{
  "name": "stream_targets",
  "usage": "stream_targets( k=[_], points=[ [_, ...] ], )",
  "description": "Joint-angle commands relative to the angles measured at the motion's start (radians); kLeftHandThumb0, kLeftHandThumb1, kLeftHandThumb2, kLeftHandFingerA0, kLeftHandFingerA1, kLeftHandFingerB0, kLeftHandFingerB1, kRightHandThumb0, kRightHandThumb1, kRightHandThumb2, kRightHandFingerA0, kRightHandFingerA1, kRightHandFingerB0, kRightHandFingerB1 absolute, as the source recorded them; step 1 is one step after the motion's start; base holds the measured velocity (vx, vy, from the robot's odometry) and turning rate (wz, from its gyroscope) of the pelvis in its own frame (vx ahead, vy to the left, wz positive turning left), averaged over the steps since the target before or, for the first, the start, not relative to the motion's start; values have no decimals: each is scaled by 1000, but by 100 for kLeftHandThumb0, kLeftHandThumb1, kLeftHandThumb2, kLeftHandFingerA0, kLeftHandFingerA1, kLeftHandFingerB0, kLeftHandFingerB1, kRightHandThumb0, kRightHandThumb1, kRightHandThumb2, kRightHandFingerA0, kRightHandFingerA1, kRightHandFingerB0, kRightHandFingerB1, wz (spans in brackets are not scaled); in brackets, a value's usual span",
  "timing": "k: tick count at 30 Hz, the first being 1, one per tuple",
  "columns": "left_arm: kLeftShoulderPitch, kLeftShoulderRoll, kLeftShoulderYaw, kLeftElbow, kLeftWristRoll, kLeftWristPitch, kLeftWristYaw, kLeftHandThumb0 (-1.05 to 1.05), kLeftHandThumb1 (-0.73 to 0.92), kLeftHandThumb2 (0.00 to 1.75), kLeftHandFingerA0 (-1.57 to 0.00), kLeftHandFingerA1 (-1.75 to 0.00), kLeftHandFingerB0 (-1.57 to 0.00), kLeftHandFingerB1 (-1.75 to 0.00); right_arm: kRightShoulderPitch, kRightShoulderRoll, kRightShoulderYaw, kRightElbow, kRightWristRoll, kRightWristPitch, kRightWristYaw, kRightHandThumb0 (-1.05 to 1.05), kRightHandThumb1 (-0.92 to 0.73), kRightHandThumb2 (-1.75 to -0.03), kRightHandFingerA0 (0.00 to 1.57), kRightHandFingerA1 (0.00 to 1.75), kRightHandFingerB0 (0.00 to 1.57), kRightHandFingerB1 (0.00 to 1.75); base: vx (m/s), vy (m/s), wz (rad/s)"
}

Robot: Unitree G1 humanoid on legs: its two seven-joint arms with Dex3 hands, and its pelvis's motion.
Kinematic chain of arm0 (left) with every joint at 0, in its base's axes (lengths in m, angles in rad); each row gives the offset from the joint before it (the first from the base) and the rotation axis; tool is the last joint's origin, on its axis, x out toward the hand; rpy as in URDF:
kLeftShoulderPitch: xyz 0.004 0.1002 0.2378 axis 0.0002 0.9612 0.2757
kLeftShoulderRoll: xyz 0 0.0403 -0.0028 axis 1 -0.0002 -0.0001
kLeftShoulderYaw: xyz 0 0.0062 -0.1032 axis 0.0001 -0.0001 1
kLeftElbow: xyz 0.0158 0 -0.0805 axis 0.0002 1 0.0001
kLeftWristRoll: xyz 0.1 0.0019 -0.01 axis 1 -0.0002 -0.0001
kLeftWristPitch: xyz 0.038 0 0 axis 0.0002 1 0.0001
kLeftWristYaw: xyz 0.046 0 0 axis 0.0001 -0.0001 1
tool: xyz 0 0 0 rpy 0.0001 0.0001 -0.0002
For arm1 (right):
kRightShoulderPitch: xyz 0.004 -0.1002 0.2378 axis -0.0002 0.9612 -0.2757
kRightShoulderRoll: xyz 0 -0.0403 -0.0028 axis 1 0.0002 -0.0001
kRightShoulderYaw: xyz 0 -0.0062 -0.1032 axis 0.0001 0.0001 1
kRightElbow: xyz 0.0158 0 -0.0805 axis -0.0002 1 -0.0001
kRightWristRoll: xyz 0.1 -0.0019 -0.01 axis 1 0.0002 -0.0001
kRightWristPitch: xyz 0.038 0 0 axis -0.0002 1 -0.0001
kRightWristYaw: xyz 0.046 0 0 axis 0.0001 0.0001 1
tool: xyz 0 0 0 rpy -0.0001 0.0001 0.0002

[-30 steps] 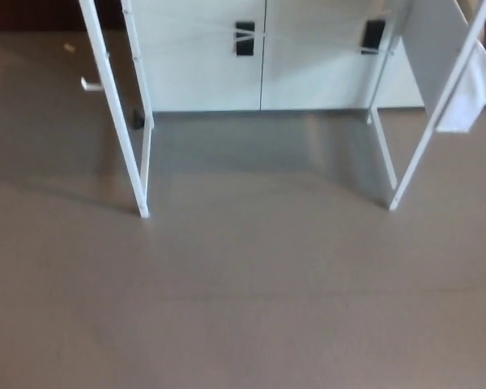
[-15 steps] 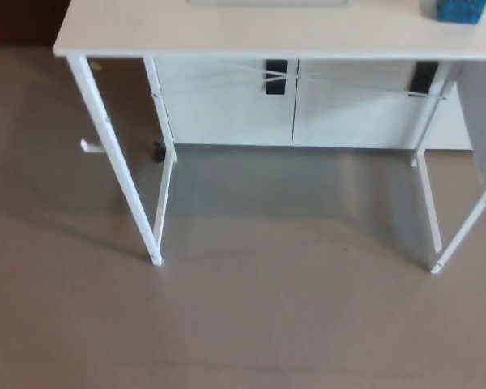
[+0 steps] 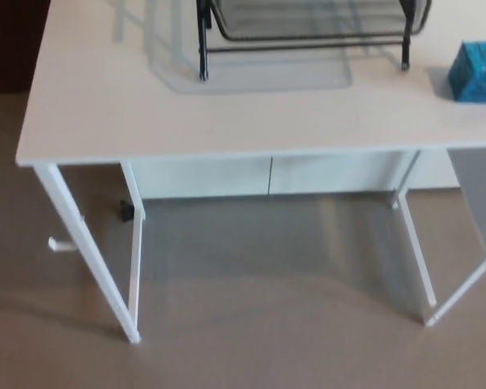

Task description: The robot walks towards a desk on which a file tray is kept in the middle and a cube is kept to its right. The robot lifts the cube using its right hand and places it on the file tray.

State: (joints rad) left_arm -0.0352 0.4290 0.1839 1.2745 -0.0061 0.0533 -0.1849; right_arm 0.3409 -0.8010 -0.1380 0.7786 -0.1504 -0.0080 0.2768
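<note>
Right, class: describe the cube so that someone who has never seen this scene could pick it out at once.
Start at the white desk that fills the upper half of the view. A black wire tray stands at its far edge, and the cube sits to the tray's right, apart from it, near the picture's right edge. It is the only blue thing there, small and solid.

Plain white desk (image 3: 227, 113), legs (image 3: 89, 251) white too. Black file tray (image 3: 308, 18) at the far edge, fine dark mesh, black frame. Bright blue cube (image 3: 478, 71) by the right edge, faint darker marks on its faces. Grey-brown floor (image 3: 267, 348) below, unpatterned. Small black piece (image 3: 126, 211) under the left side. Dark red-brown patch (image 3: 12, 40) beyond the far-left corner.
</note>
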Motion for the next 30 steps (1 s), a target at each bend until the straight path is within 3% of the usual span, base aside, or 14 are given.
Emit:
stream_targets(
  k=[1, 3, 4, 5, 6, 12, 13, 14, 16, 17, 18, 27, 29, 30],
  points=[
    [11, 3, 1, 9, 2, -17, 13, -63, 45, 82, -25, -62, -11, -41, -27, -10, 4, 21, 2, 11, 19, -67, -63, -59, 48, 45, 15, 28, 212, -35, 1],
    [14, 1, 10, 6, -7, -18, 16, -63, 45, 82, -25, -62, -11, -41, -48, -12, 10, 51, 4, 1, 35, -67, -63, -59, 48, 45, 15, 28, 179, -73, 10],
    [15, 3, 22, 9, -17, -17, 13, -67, 45, 82, -21, -58, -9, -40, -41, -9, 2, 31, 9, 13, 23, -47, -42, -92, 58, 65, 0, 43, 211, -105, 18],
    [15, 4, 16, 8, -8, -15, 15, -67, 45, 82, -21, -58, -9, -40, -35, -13, -1, 30, 11, 7, 27, -47, -42, -92, 58, 65, 0, 43, 196, -210, -37],
    [16, 3, 19, 12, -8, -8, 24, -66, 45, 80, -14, -54, -12, -40, -36, -13, 8, 27, -4, 8, 14, -66, -65, -60, 60, 42, 16, 28, 279, -267, 2],
    [18, 4, 12, 13, 3, -16, 41, -66, 45, 80, -15, -54, -11, -40, -30, -6, -7, 16, 18, 13, 30, -67, -65, -60, 46, 43, 14, 28, 154, -132, 1],
    [22, 5, 24, 9, -11, -20, 27, -66, 44, 80, -15, -55, -10, -40, -35, -8, -8, 13, 23, 26, 45, -73, -54, -85, 56, 57, 9, 39, 47, -15, -8],
    [24, 4, 27, 7, -14, -24, 24, -66, 44, 80, -18, -56, -10, -40, -16, -4, -15, -15, 20, 26, 21, -64, -63, -59, 57, 45, 16, 28, 44, 10, -10],
    [28, 4, 32, 5, -15, -24, 26, -65, 44, 80, -20, -57, -10, -40, -9, -7, -10, -18, 12, -5, 21, -63, -64, -59, 60, 45, 15, 27, 44, 18, -13],
    [25, 5, 28, 6, -9, -16, 32, -67, 44, 81, -19, -56, -11, -40, -9, -9, -18, -32, 30, 15, 49, -67, -53, -84, 53, 58, 9, 38, 0, 0, 0],
    [23, 6, 25, 5, -6, -11, 33, -67, 44, 80, -15, -54, -11, -40, -18, -11, -13, -31, 26, 31, 55, -65, -65, -60, 60, 44, 14, 28, 112, 132, -1],
    [43, 8, 25, 8, -10, -39, 30, -67, 45, 82, -21, -58, -10, -41, -46, 16, -47, 15, 62, 11, 70, -59, -60, -58, 56, 47, 16, 27, 128, 165, 0],
    [49, 11, 27, -2, -12, -40, 21, -67, 46, 81, -14, -55, -13, -42, -59, 9, -12, 36, 14, 7, 36, -65, -61, -59, 79, 50, 17, 29, 33, 0, 10],
    [47, 13, 25, -3, -9, -36, 25, -62, 58, 58, -14, -47, -19, -30, -65, 9, -10, 32, 13, 10, 35, -64, -61, -59, 77, 49, 17, 28, 44, -54, 7]
  ],
)
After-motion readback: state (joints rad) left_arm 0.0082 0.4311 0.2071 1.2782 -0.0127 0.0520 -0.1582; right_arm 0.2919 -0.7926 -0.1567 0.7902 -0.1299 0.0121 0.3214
